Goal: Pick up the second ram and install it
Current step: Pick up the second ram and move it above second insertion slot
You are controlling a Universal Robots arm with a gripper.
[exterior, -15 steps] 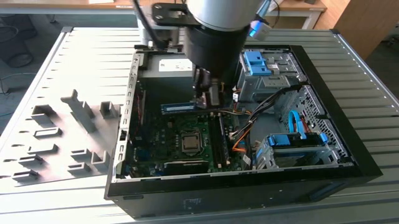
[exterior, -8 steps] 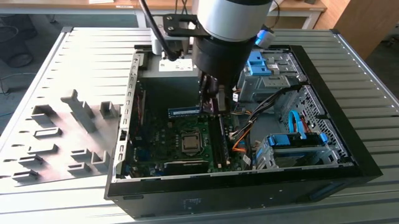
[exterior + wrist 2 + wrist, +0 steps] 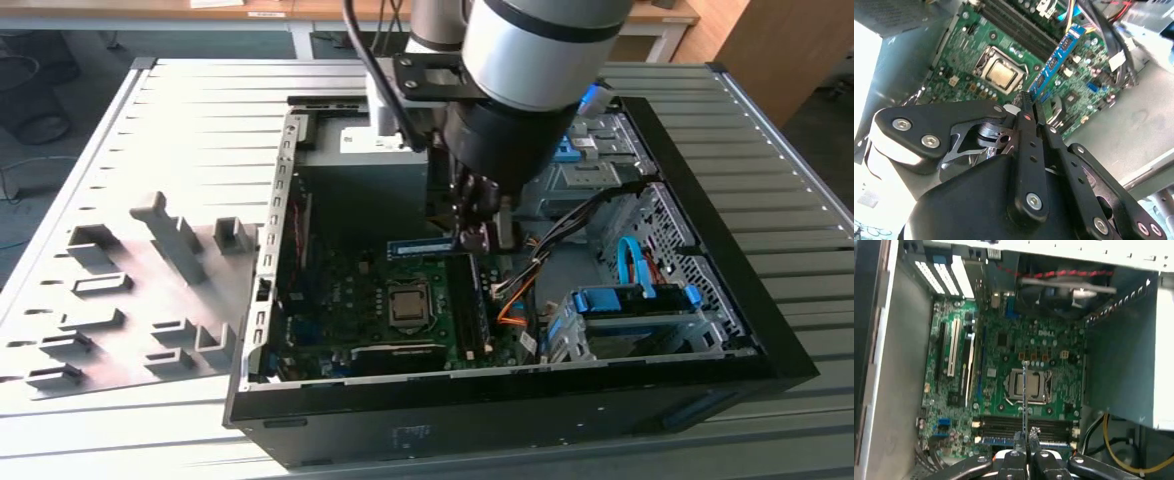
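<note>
Inside the computer case, the fingers of the gripper are grasping the second ram by its flat sides. They are holding it over the memory slots, probably for aligning.

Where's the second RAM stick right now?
In the exterior view, the second ram is held in the tool inside the open computer case, above the motherboard near the CPU socket.
</note>
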